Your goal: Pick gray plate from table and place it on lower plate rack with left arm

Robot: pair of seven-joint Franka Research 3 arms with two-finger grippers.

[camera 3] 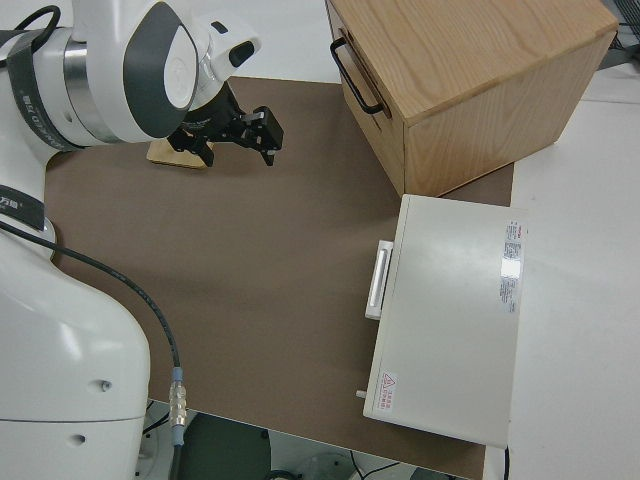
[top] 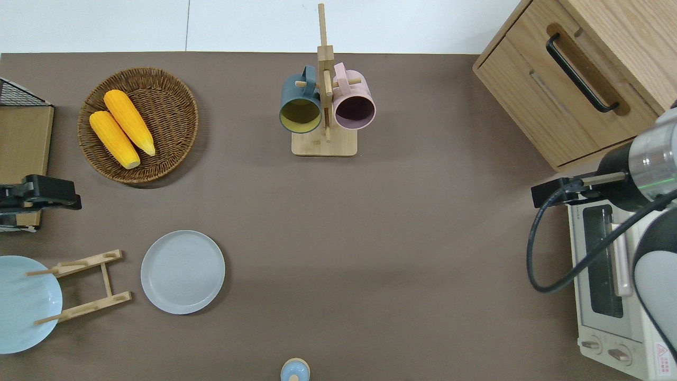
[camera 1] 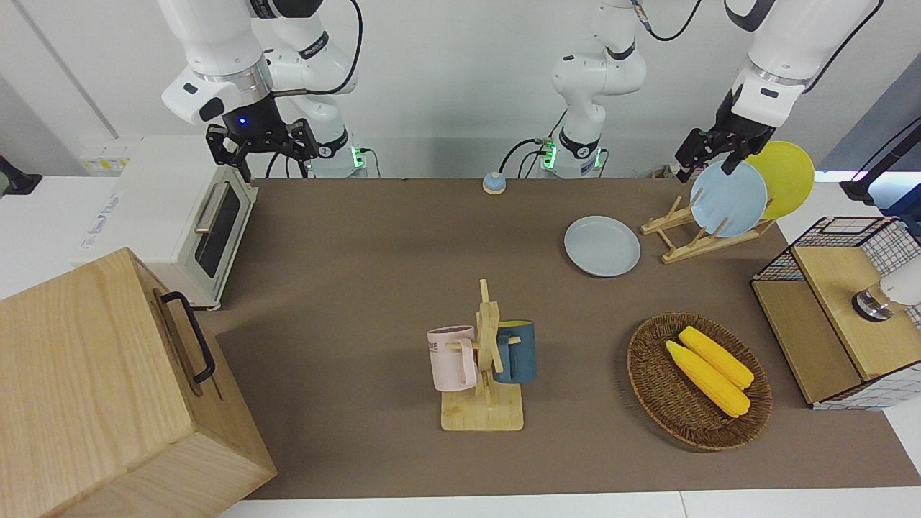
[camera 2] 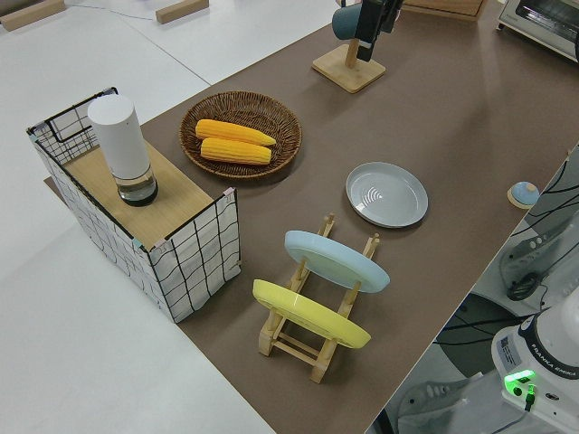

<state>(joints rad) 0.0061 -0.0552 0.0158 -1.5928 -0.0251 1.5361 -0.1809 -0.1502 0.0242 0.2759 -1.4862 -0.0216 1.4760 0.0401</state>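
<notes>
The gray plate (camera 1: 602, 246) (top: 183, 272) (camera 2: 387, 194) lies flat on the brown table (camera 1: 360, 288), beside the lower plate rack (camera 1: 680, 248) (top: 84, 286) (camera 2: 312, 348) and toward the middle of the table from it. A light blue plate (camera 1: 728, 199) and a yellow plate (camera 1: 788, 176) lean in the rack's slots. My left gripper (camera 1: 705, 170) (top: 39, 193) (camera 2: 366, 36) hangs open and empty in the air, over the table's left-arm end between the rack and the wire shelf. My right gripper (camera 1: 262, 147) (camera 3: 245, 130) is parked, open.
A wicker basket (camera 1: 651, 388) with two corn cobs and a wire shelf (camera 1: 827, 237) holding a white cylinder stand at the left arm's end. A mug stand (camera 1: 486, 360) with two mugs is mid-table. A toaster oven (camera 1: 180, 216), wooden cabinet (camera 1: 93, 388) and small blue knob (camera 1: 493, 183) are also here.
</notes>
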